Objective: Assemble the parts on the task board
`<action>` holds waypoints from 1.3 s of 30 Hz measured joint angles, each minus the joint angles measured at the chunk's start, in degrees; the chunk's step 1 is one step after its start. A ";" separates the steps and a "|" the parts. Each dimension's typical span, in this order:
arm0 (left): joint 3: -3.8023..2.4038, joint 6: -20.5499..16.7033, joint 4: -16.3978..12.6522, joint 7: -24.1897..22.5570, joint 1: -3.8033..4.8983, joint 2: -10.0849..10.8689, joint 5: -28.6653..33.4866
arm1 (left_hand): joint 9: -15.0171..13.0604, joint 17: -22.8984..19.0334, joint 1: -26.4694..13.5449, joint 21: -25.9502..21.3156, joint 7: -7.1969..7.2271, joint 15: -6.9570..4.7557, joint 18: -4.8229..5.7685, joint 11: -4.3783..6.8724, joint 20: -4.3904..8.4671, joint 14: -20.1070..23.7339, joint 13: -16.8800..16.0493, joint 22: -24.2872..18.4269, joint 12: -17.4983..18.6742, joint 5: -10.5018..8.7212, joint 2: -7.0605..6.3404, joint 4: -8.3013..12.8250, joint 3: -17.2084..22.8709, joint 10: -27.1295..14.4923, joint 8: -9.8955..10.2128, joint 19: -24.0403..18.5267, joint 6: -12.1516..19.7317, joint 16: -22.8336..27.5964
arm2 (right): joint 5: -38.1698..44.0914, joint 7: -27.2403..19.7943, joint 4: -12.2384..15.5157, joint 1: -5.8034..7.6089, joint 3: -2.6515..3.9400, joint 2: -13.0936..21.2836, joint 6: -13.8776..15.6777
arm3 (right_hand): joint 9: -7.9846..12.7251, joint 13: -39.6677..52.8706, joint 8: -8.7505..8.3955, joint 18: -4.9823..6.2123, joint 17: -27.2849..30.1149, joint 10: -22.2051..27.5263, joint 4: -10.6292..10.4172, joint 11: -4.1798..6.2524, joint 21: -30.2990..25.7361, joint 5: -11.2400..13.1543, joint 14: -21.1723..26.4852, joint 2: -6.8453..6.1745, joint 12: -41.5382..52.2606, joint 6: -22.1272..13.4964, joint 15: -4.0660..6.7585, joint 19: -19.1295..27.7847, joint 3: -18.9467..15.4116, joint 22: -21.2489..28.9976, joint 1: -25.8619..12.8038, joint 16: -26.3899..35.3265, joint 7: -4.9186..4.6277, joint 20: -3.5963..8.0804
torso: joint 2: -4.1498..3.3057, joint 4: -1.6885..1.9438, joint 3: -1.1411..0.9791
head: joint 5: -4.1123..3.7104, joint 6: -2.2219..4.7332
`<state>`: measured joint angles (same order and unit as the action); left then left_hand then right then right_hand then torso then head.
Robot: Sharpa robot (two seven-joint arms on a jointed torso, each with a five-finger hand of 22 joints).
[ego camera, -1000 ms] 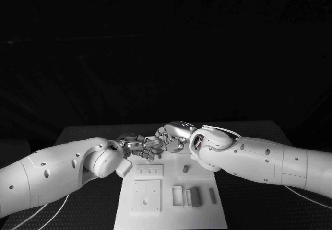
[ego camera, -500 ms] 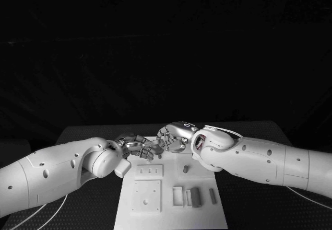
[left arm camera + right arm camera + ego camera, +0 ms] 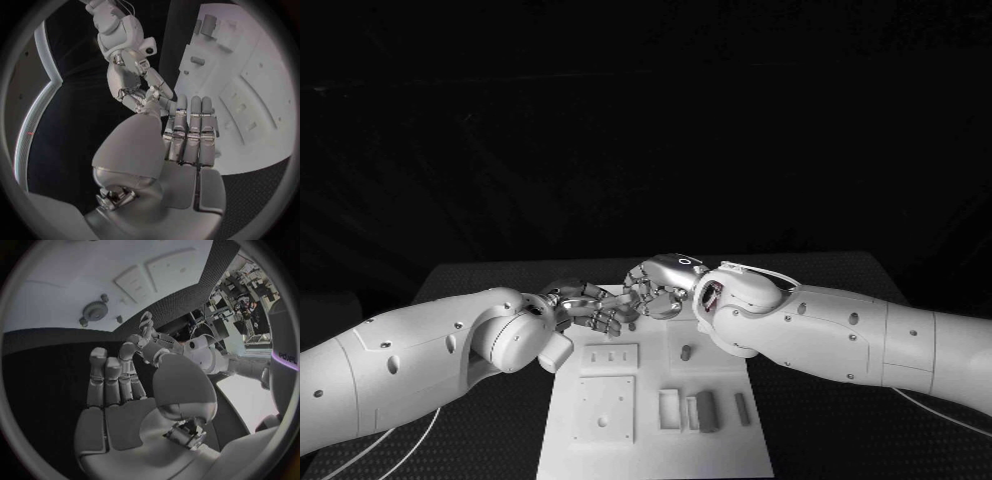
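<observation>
Your task board [image 3: 656, 420] lies flat in the middle of the black table [image 3: 834, 420], running from the near edge back toward the two hands. On it you can see grey parts: a short peg [image 3: 687, 351] standing upright right of centre, and nearer you a longer dark grey bar [image 3: 707, 410] lying beside a slimmer one [image 3: 743, 408] on the right. On the board's left half sit a small raised plate with slots [image 3: 610, 355] and, nearer, a larger square plate [image 3: 607, 407]. Over the far end of the board your two hands meet. The left hand [image 3: 596, 310] has its fingers [image 3: 189, 127] held straight and close together, and you cannot tell whether anything is in them. The right hand [image 3: 661, 285] is just beside it, fingertips close to or touching the left's; its fingers [image 3: 106, 377] are bent, the thumb set apart, and nothing shows in its grasp.
</observation>
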<state>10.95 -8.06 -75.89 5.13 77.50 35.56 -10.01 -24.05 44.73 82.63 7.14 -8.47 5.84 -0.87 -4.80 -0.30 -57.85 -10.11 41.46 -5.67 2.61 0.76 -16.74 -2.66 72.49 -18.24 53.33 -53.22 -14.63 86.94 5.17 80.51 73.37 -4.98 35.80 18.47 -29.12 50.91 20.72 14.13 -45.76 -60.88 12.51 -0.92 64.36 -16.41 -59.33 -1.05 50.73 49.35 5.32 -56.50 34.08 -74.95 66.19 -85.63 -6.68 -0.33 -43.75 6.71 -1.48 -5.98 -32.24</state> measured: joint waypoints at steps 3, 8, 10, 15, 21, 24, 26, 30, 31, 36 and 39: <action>-0.02 0.11 -0.03 -0.08 0.00 0.01 -0.01 | 0.00 0.07 0.00 0.00 0.00 0.00 0.00 0.00 0.00 0.00 -0.06 0.06 0.00 0.00 0.00 0.00 0.00 0.00 0.00 0.00 0.00 0.00 | 0.37 0.21 -0.28 0.00 -0.02 -0.22 -0.12 | 0.00 0.00 0.00 0.01 0.00 0.10 0.00 -0.10 0.00 0.00 -0.02 0.00 0.00 0.00 0.01 -0.03 0.00 0.00 0.00 0.00 0.00 0.02 | -0.01 0.01 0.01 | -0.05 -0.02; -0.03 0.27 -0.10 -0.21 0.00 0.06 -0.02 | 0.00 0.09 0.00 0.00 0.00 0.00 0.00 0.00 0.00 0.00 -0.06 0.06 0.00 0.00 0.00 0.00 0.00 0.00 0.00 0.00 0.00 0.00 | 0.89 0.49 -0.51 -0.15 -0.16 -0.67 -0.28 | 0.00 -0.05 0.00 0.01 -0.05 0.18 0.01 -0.18 -0.01 0.00 -0.06 -0.01 0.00 0.01 0.02 -0.22 -0.01 0.00 0.01 0.00 0.01 0.21 | 0.01 0.03 0.03 | -0.12 -0.04; -0.04 0.36 -0.10 -0.22 0.00 0.03 -0.02 | 0.00 0.12 0.00 0.00 0.00 0.00 0.00 0.00 0.00 0.00 -0.06 0.07 0.00 0.00 0.00 0.00 0.00 0.00 0.00 0.00 0.00 0.00 | 1.05 0.56 -0.46 -0.24 -0.19 -0.77 -0.30 | 0.00 -0.05 0.00 0.01 -0.05 0.18 0.01 -0.18 -0.01 0.00 -0.13 -0.01 0.00 0.01 -0.04 -0.22 -0.01 0.00 0.01 0.00 0.01 0.22 | 0.01 0.06 0.03 | -0.13 -0.04; -0.04 0.47 -0.11 -0.16 0.00 -0.08 -0.02 | -0.01 0.12 0.00 0.00 0.00 0.00 0.00 0.00 0.00 0.00 -0.13 0.11 0.00 0.00 0.00 -0.09 -0.09 0.00 0.00 0.00 0.00 0.23 | 1.26 0.64 -0.38 -0.31 -0.19 -0.83 -0.30 | 0.00 -0.05 0.00 0.01 -0.05 0.17 0.07 -0.17 -0.01 0.00 -0.18 -0.01 0.00 0.02 -0.02 -0.22 -0.07 0.00 0.01 0.00 0.02 0.21 | 0.02 0.06 0.03 | -0.13 -0.02; -0.04 0.46 -0.13 -0.11 0.00 -0.10 -0.02 | 0.01 0.18 0.00 0.00 -0.01 0.00 0.01 0.00 0.00 0.00 -0.12 0.10 0.00 0.00 0.00 -0.15 -0.15 0.00 -0.02 0.00 0.00 0.26 | 1.36 0.73 -0.28 -0.34 -0.20 -0.89 -0.33 | 0.00 -0.04 0.00 0.01 -0.04 0.16 0.08 -0.16 -0.01 -0.01 -0.20 -0.02 0.00 0.03 -0.01 -0.22 -0.07 0.00 0.02 0.00 0.03 0.21 | 0.02 0.04 0.01 | -0.06 -0.02; -0.04 0.44 -0.10 -0.09 0.00 -0.10 -0.02 | 0.01 0.18 0.00 0.00 -0.02 0.00 0.00 0.00 0.00 0.01 -0.12 0.16 0.00 0.00 0.00 0.01 -0.31 0.00 -0.13 0.00 -0.01 0.26 | 1.37 0.84 -0.13 -0.36 -0.21 -0.91 -0.37 | 0.00 -0.04 -0.02 0.01 -0.04 0.16 0.08 -0.16 -0.01 -0.01 -0.22 -0.02 0.00 0.04 0.00 -0.22 -0.07 0.00 0.02 0.00 0.04 0.21 | 0.02 0.03 0.00 | -0.02 -0.04; -0.03 0.44 -0.10 -0.08 0.00 -0.11 -0.02 | 0.01 0.17 0.00 0.00 -0.09 0.00 0.00 0.00 0.00 0.01 -0.12 0.16 0.00 0.00 0.00 0.01 -0.31 0.00 -0.19 0.00 -0.09 0.26 | 1.37 0.92 -0.05 -0.38 -0.21 -0.92 -0.39 | 0.00 -0.04 -0.05 0.01 -0.04 0.15 0.08 -0.15 -0.01 -0.01 -0.23 -0.02 0.00 0.04 0.00 -0.22 -0.07 0.00 0.02 0.00 0.04 0.20 | 0.02 0.03 0.00 | -0.01 -0.04; -0.02 0.44 -0.09 -0.06 0.00 -0.14 0.00 | 0.05 0.23 0.00 0.00 -0.11 0.00 0.01 -0.01 0.00 0.01 -0.11 0.15 0.00 0.00 0.00 0.01 -0.31 0.00 -0.24 0.00 -0.10 0.26 | 1.37 1.07 0.02 -0.43 -0.22 -0.97 -0.43 | 0.00 -0.05 -0.06 0.01 -0.05 0.07 0.24 -0.07 -0.01 -0.01 -0.25 -0.02 0.00 0.09 0.01 -0.22 0.09 0.00 0.02 0.00 0.09 0.20 | 0.02 0.04 -0.01 | -0.05 -0.13; -0.01 0.44 -0.08 -0.05 0.00 -0.14 0.01 | 0.05 0.23 0.00 0.00 -0.11 0.00 0.01 -0.01 0.00 0.01 -0.13 0.15 0.00 0.00 0.00 0.01 -0.31 0.00 -0.23 0.00 -0.10 0.26 | 1.36 1.13 0.06 -0.46 -0.22 -0.98 -0.43 | 0.00 -0.07 -0.07 0.01 -0.06 0.07 0.24 -0.07 -0.01 -0.01 -0.28 -0.02 0.00 0.10 -0.01 -0.22 0.09 0.00 0.02 0.00 0.10 0.20 | 0.02 0.04 -0.01 | -0.05 -0.15; 0.01 0.44 0.00 0.09 -0.02 -0.13 0.03 | 0.11 0.25 -0.23 0.00 -0.21 0.00 0.00 -0.01 0.00 0.01 -0.17 0.21 0.00 0.00 0.22 0.01 -0.31 0.01 0.11 0.00 -0.21 0.26 | 1.28 1.37 0.38 -0.53 -0.21 -0.85 -0.33 | 0.00 -0.10 -0.24 0.01 -0.09 0.07 0.25 -0.07 -0.01 -0.01 -0.14 -0.02 0.00 0.11 0.16 -0.22 0.09 0.00 0.03 0.00 0.11 0.20 | 0.02 0.04 -0.02 | -0.05 -0.32; 0.01 0.44 0.15 0.19 -0.03 -0.10 0.03 | 0.29 0.29 -0.22 0.00 -0.21 0.00 0.00 -0.01 0.00 0.01 -0.17 0.21 0.00 0.00 0.22 0.01 -0.31 0.00 0.12 0.00 -0.23 0.26 | 1.26 1.39 0.50 -0.54 -0.19 -0.82 -0.22 | 0.00 -0.10 -0.21 0.01 -0.09 0.06 0.25 -0.06 -0.01 -0.01 -0.13 -0.02 0.00 0.12 0.17 -0.22 0.09 0.00 0.03 0.00 0.12 0.19 | 0.02 0.05 -0.02 | -0.09 -0.37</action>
<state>10.96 -7.62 -75.74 5.32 77.47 35.46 -9.98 -23.76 45.01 82.40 7.15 -8.68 5.83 -0.87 -4.81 -0.30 -57.84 -10.28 41.67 -5.67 2.60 0.98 -16.73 -2.96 72.49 -18.11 53.33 -53.45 -14.37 88.20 6.55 81.01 72.82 -5.17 34.99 18.25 -29.12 50.81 20.51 14.13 -45.86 -60.81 12.76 -0.99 64.34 -16.43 -59.46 -1.07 50.72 49.47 5.49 -56.72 34.16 -74.95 66.22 -85.63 -6.56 -0.14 -43.74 6.76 -1.51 -6.06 -32.61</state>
